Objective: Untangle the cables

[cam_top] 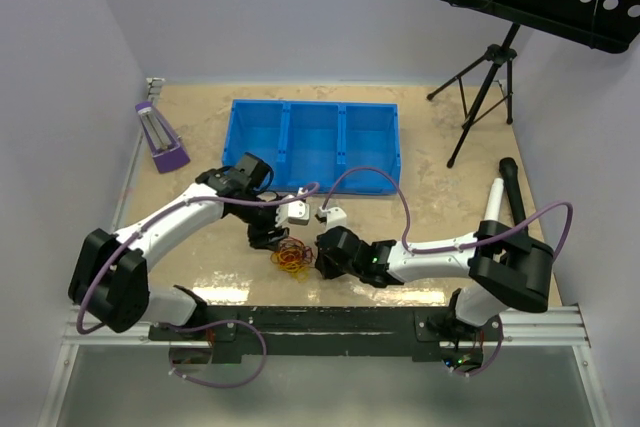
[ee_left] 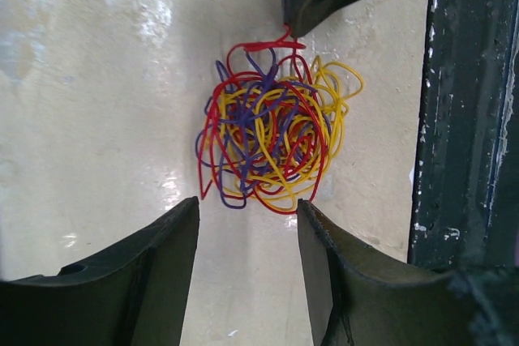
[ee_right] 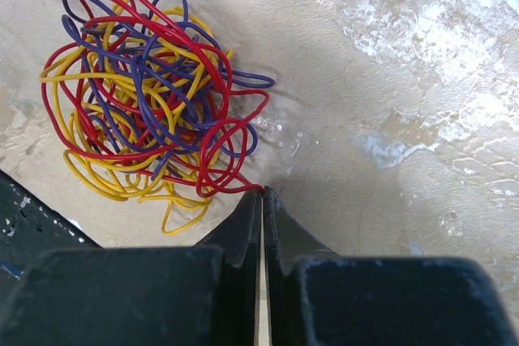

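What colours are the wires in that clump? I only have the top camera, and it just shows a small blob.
Observer: The cables are red, yellow and purple strands, balled into one clump.
Operator: Is the right gripper holding any of it?
Observer: The right gripper is shut, with one red strand from the clump's edge caught at its tips.
Operator: And the left one?
Observer: The left gripper is open, its fingers short of the clump, touching nothing.
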Available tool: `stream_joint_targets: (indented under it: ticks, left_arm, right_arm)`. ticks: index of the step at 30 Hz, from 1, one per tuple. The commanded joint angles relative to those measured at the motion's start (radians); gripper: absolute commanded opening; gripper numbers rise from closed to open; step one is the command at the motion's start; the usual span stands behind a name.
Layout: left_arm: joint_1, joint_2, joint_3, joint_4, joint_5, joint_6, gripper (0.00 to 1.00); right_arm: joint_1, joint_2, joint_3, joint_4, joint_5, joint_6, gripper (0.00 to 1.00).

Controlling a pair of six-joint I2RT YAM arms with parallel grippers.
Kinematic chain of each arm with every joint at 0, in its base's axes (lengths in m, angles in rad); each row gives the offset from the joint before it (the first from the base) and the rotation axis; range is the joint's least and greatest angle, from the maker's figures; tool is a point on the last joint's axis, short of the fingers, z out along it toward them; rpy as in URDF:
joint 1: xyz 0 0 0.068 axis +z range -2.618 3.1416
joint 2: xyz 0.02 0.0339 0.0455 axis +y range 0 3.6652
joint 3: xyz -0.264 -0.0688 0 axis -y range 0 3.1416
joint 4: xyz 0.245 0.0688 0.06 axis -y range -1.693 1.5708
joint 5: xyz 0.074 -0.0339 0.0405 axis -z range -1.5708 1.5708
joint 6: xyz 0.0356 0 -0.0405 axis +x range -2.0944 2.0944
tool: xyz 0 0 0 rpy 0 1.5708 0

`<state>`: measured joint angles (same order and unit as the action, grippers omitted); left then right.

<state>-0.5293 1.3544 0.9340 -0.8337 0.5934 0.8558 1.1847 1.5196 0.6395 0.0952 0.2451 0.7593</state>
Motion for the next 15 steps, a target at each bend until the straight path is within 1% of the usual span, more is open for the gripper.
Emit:
stream_joint_targets:
  ticks: [1,8,11,12,15]
  left_arm:
    - [0.002,0.046,-0.017,0.021,0.055,0.019,0.56]
    - [-0.005,0.107,0.003,0.080,0.071,-0.003,0.51]
    - [-0.011,0.126,0.003,0.097,0.078,-0.008,0.46]
    - [-0.012,0.132,0.005,0.100,0.077,-0.008,0.43]
    - [-0.012,0.146,0.002,0.111,0.074,-0.008,0.27]
  right_arm:
    - [0.004,-0.018,0.025,0.003,0.039,0.023,0.00]
    - [0.004,-0.027,0.017,0.004,0.037,0.031,0.00]
    - [0.004,-0.027,0.019,0.006,0.033,0.035,0.00]
    - [0.004,-0.027,0.022,0.006,0.031,0.035,0.00]
    - [0.003,-0.029,0.025,0.006,0.029,0.035,0.00]
